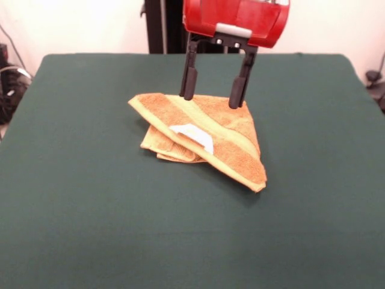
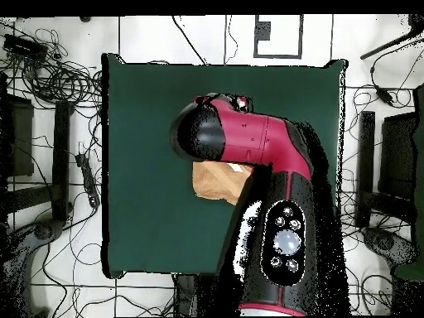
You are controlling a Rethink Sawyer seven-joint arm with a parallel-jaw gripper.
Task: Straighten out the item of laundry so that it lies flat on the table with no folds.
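The orange-tan towel (image 1: pixel 204 135) lies folded over in a rough triangle near the middle of the green table (image 1: pixel 90 198). A paler yellowish band runs along its folded edge and the white label (image 1: pixel 194 133) faces up. A lower layer sticks out at its near-left side. My gripper (image 1: pixel 212 99) hangs at a slant over the towel's far edge, open, with its two black fingers (image 1: pixel 188 81) wide apart and their tips well above the cloth. In the overhead view the red arm (image 2: pixel 265 182) hides most of the towel (image 2: pixel 217 182); the gripper is hidden there.
The green table (image 2: pixel 149 149) reaches far beyond the towel on all sides. Cables and stands lie on the floor around the table.
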